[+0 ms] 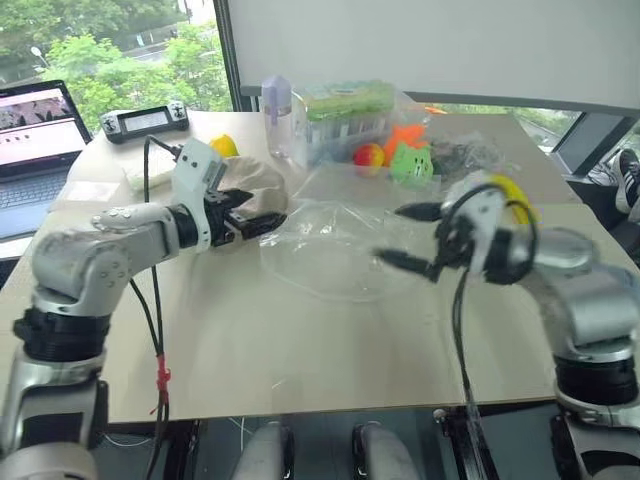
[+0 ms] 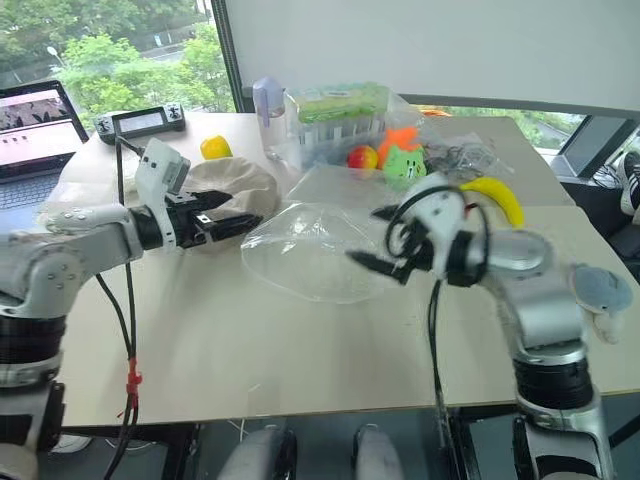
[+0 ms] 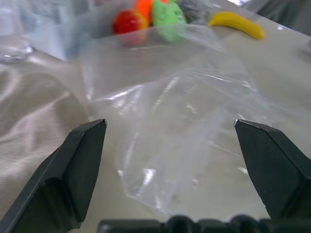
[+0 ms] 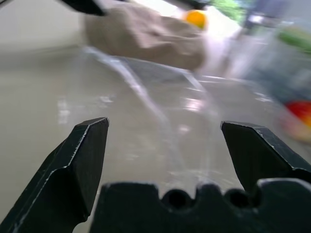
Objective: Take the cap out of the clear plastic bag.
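On the pale worktop (image 2: pixel 300 350) by a window with green trees outside, we see the cap (image 2: pixel 235 190) lying outside the clear plastic bag (image 2: pixel 315 250), touching its left edge. Our left end effector (image 2: pixel 230 225) moves in the air near the cap, fingers spread and empty; our right end effector (image 2: pixel 375 240) hangs open above the bag. A laptop (image 1: pixel 35 140) sits at the far left; no writing is legible.

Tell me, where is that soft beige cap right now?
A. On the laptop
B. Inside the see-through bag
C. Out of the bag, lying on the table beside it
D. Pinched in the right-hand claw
C: the cap lies on the table next to the clear plastic bag, which looks empty, and both grippers are open and hold nothing.
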Robot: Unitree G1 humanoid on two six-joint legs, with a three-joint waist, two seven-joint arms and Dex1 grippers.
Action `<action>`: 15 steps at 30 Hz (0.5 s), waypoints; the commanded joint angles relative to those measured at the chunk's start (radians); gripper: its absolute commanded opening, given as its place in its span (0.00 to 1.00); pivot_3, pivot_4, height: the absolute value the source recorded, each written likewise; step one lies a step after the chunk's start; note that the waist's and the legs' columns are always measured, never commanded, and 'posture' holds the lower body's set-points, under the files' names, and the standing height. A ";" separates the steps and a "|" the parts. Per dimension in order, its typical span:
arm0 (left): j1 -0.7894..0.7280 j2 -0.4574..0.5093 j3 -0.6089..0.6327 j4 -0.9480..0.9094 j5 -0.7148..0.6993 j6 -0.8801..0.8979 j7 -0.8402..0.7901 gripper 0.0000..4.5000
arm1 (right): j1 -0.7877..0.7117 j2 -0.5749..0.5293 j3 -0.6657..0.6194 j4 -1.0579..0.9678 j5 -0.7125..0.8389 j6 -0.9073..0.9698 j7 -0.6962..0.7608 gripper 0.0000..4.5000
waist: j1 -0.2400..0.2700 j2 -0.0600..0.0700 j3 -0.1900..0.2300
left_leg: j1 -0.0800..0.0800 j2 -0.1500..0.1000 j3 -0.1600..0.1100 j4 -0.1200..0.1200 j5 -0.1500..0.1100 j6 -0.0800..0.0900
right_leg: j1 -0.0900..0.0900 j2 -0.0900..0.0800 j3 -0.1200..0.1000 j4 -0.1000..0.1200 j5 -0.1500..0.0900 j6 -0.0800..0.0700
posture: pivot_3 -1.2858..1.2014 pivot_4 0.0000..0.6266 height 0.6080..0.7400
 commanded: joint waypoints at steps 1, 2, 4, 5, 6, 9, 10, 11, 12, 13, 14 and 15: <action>0.012 -0.090 0.052 0.037 0.130 -0.158 0.091 1.00 | 0.018 0.016 -0.181 0.056 -0.012 0.004 -0.179 0.98 | 0.007 0.000 0.000 | 0.001 0.000 0.000 0.000 0.000 0.000 | 0.000 0.000 0.000 0.000 0.000 0.000 | 0.52 0.24 0.99; 0.019 -0.108 0.052 0.039 0.153 -0.162 0.111 1.00 | 0.020 0.031 -0.210 0.062 -0.004 0.007 -0.216 0.98 | 0.006 0.000 0.000 | 0.000 0.000 0.000 0.000 0.000 0.000 | 0.000 -0.001 0.000 0.000 0.000 0.000 | 0.52 0.24 0.99; 0.055 -0.142 0.031 0.042 0.232 -0.221 0.150 1.00 | 0.052 0.057 -0.265 0.072 -0.024 -0.014 -0.299 0.98 | 0.007 0.000 -0.001 | -0.001 0.000 0.000 -0.001 0.000 -0.001 | -0.001 -0.001 0.001 0.001 0.000 0.000 | 0.52 0.24 0.99; 0.075 -0.174 0.036 0.047 0.264 -0.251 0.187 1.00 | 0.072 0.074 -0.287 0.075 -0.033 -0.029 -0.337 0.98 | 0.007 0.001 -0.001 | -0.001 0.000 0.000 -0.001 0.001 -0.001 | -0.001 -0.001 0.000 0.001 0.000 0.000 | 0.52 0.24 0.99; 0.091 -0.205 0.038 0.052 0.301 -0.272 0.231 1.00 | 0.093 0.088 -0.301 0.079 -0.048 -0.040 -0.374 0.98 | 0.006 0.001 -0.001 | -0.001 0.000 0.001 -0.001 0.001 -0.002 | -0.001 -0.001 0.001 0.002 0.000 0.000 | 0.52 0.24 0.99; 0.149 -0.280 0.037 0.047 0.389 -0.340 0.319 1.00 | 0.156 0.133 -0.306 0.077 -0.075 -0.083 -0.456 0.98 | 0.006 0.001 -0.001 | -0.003 0.000 0.001 -0.001 0.002 -0.003 | -0.001 -0.002 0.001 0.002 0.001 0.001 | 0.52 0.24 0.99; 0.180 -0.302 0.034 0.041 0.409 -0.356 0.331 1.00 | 0.177 0.159 -0.311 0.073 -0.075 -0.094 -0.484 0.98 | 0.005 0.001 -0.001 | -0.003 -0.001 0.001 -0.001 0.002 -0.003 | -0.001 -0.002 0.001 0.002 0.001 0.002 | 0.52 0.24 0.99; 0.209 -0.316 0.027 0.032 0.429 -0.365 0.337 1.00 | 0.205 0.172 -0.304 0.070 -0.087 -0.109 -0.502 0.98 | 0.003 0.001 -0.001 | -0.003 0.000 0.001 -0.001 0.001 -0.002 | -0.001 -0.002 0.001 0.002 0.001 0.002 | 0.52 0.24 0.99; 0.234 -0.328 0.019 0.026 0.448 -0.381 0.338 1.00 | 0.231 0.181 -0.294 0.066 -0.102 -0.125 -0.519 0.98 | 0.003 0.002 -0.002 | -0.003 0.000 0.002 -0.001 0.000 0.000 | -0.002 -0.002 0.002 0.002 0.001 0.002 | 0.52 0.24 0.99; 0.257 -0.341 0.016 0.020 0.462 -0.399 0.337 1.00 | 0.250 0.189 -0.289 0.061 -0.108 -0.140 -0.530 0.98 | 0.004 0.003 -0.002 | -0.003 0.000 0.002 -0.001 0.000 0.000 | -0.002 -0.002 0.002 0.002 0.001 0.002 | 0.52 0.24 0.99; 0.277 -0.354 0.014 0.019 0.471 -0.409 0.336 1.00 | 0.267 0.200 -0.289 0.056 -0.104 -0.149 -0.539 0.98 | 0.004 0.003 -0.002 | -0.003 0.000 0.002 -0.001 -0.001 0.001 | -0.002 -0.002 0.002 0.002 0.001 0.002 | 0.52 0.24 0.99; 0.298 -0.364 0.012 0.018 0.484 -0.429 0.336 1.00 | 0.288 0.211 -0.292 0.050 -0.104 -0.157 -0.551 0.98 | 0.005 0.004 -0.003 | -0.003 0.000 0.002 -0.001 -0.001 0.002 | -0.002 -0.002 0.002 0.002 0.001 0.002 | 0.52 0.24 0.99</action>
